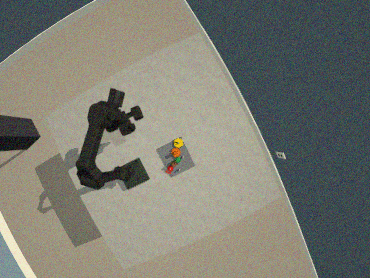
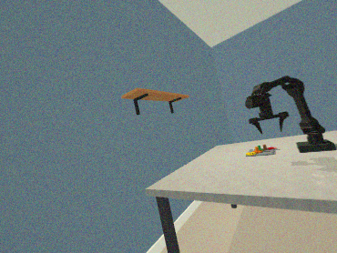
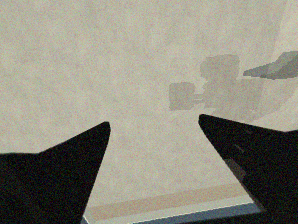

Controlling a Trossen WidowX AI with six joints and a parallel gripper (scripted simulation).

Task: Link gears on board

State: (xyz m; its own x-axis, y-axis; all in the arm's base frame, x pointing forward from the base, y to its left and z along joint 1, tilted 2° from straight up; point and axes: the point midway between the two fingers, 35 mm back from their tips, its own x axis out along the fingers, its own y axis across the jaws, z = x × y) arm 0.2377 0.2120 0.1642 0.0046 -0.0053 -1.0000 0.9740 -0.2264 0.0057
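The grey board [image 1: 187, 161] lies on the table. In the top view, the yellow gear [image 1: 178, 143] [image 2: 250, 154] is at its upper end and the red gear [image 1: 170, 169] [image 2: 272, 148] at its lower end. Between them show an orange gear [image 1: 176, 152], a green gear [image 1: 178, 160] and a small brown gear [image 1: 174, 163], in a line that looks continuous. Whether they touch or sit flat is too small to tell. My gripper [image 1: 133, 121] [image 2: 271, 132] [image 3: 154, 120] is open and empty, high above the table and off to one side of the board. No gear shows in the wrist view.
The arm's base [image 1: 136, 174] [image 2: 315, 146] stands on the table [image 1: 225, 150] [image 2: 205, 179] near the board. A wooden shelf [image 2: 155, 95] hangs on the wall, away from the arm. Shadows of the arm fall on the table top.
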